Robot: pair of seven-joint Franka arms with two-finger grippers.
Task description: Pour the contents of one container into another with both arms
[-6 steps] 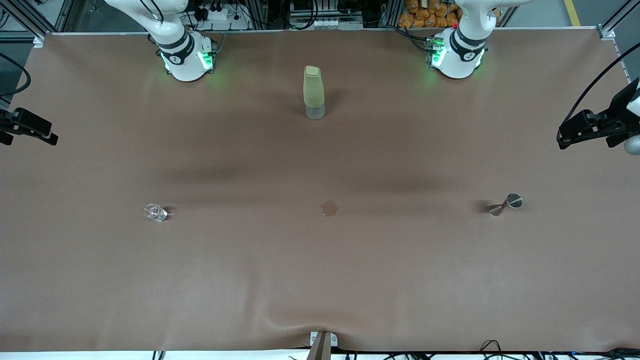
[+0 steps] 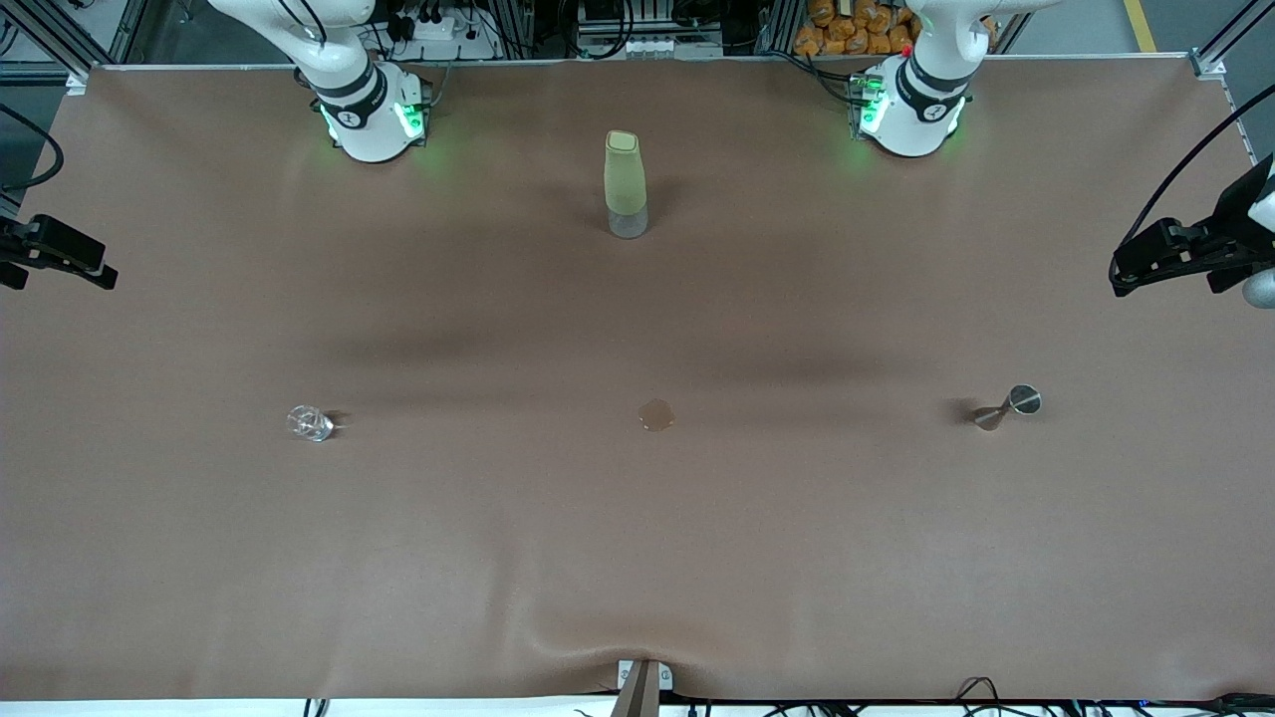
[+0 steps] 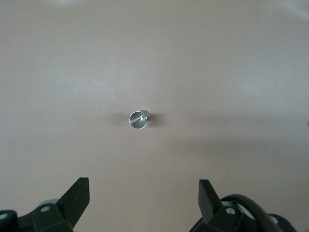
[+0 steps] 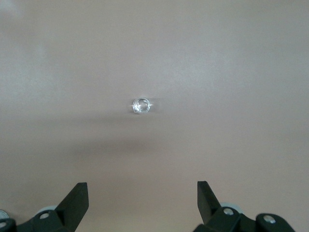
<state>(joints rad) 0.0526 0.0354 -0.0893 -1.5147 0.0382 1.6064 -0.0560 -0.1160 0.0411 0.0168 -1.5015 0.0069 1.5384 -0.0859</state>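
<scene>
The clear faceted glass tumbler (image 2: 310,423) stands upright toward the right arm's end of the table. My right gripper (image 2: 105,277) hangs high above it, open and empty. In the right wrist view the tumbler (image 4: 141,105) shows from straight above, far below the spread fingers of the right gripper (image 4: 143,193). The silver hourglass jigger (image 2: 1006,408) stands toward the left arm's end. My left gripper (image 2: 1121,279) hangs high over it, open with nothing in it. In the left wrist view, the left gripper (image 3: 144,193) has the jigger's round mouth (image 3: 138,119) far below it.
A tall pale-green bottle (image 2: 626,184) with a clear base stands midway between the two arm bases. A small round brown disc (image 2: 656,414) lies flat between the tumbler and the jigger. The brown table cover (image 2: 637,558) bulges at the edge nearest the front camera.
</scene>
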